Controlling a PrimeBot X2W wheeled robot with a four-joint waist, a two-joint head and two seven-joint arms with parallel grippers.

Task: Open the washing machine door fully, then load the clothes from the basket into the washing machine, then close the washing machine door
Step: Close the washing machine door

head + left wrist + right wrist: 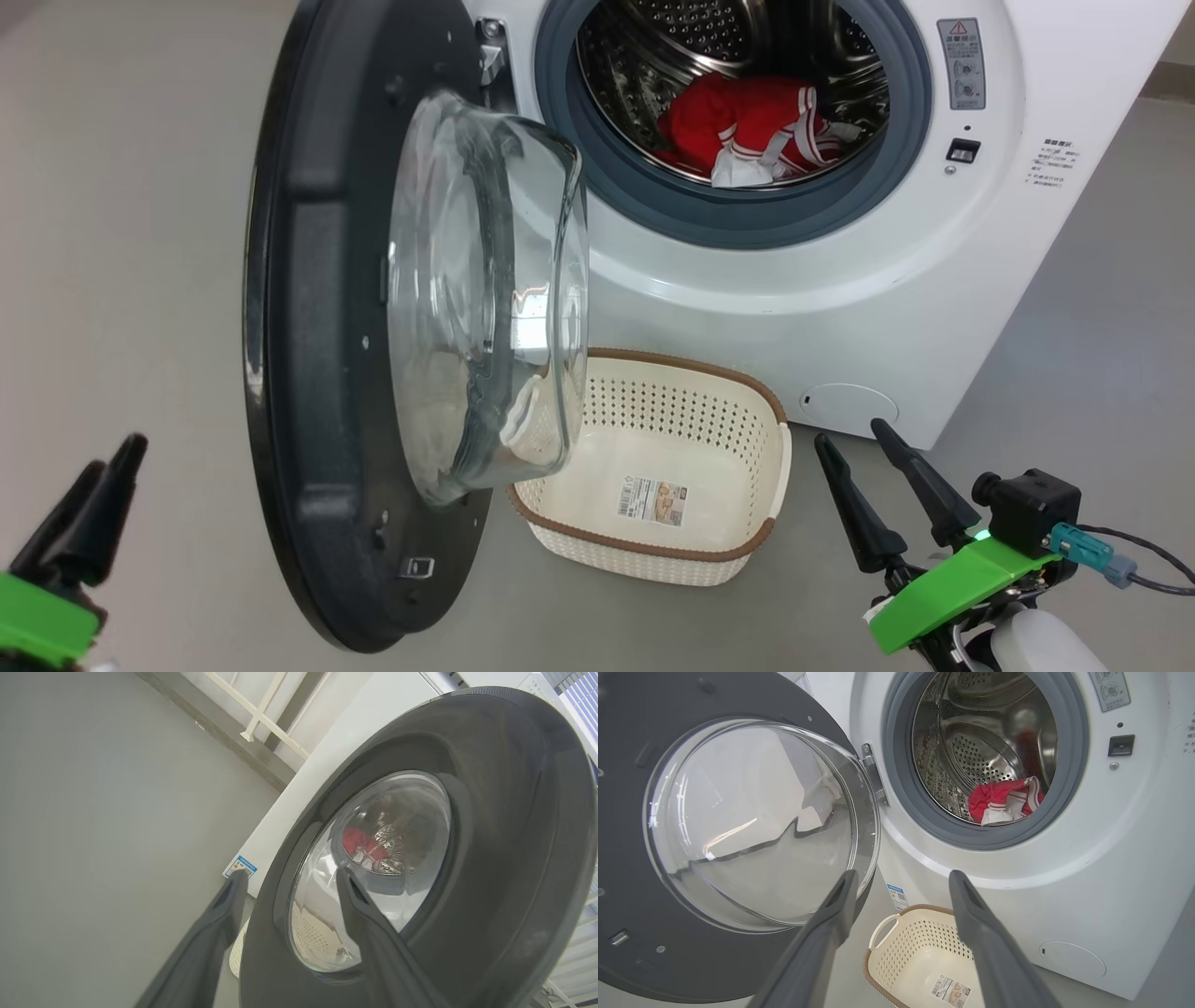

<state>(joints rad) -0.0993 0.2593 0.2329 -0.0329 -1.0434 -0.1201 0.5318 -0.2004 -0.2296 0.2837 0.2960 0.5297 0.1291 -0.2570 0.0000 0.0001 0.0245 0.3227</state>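
Left hand [112, 457] and right hand [850, 432], both wide and empty, flank open door [317, 280]; clothes [747, 126] in drum [709, 37], basket [691, 366] empty below, so closing apparently remains.

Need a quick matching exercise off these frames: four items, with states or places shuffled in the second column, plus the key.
Column 1
1. clothes
2. basket
3. washing machine door
4. right claw

Column 2
A. fingers spread, nothing between them
B. lying inside the steel drum
C. empty, standing on the floor
D. swung out on its hinge, glass bowl facing the basket

Pairs: 1-B, 2-C, 3-D, 4-A
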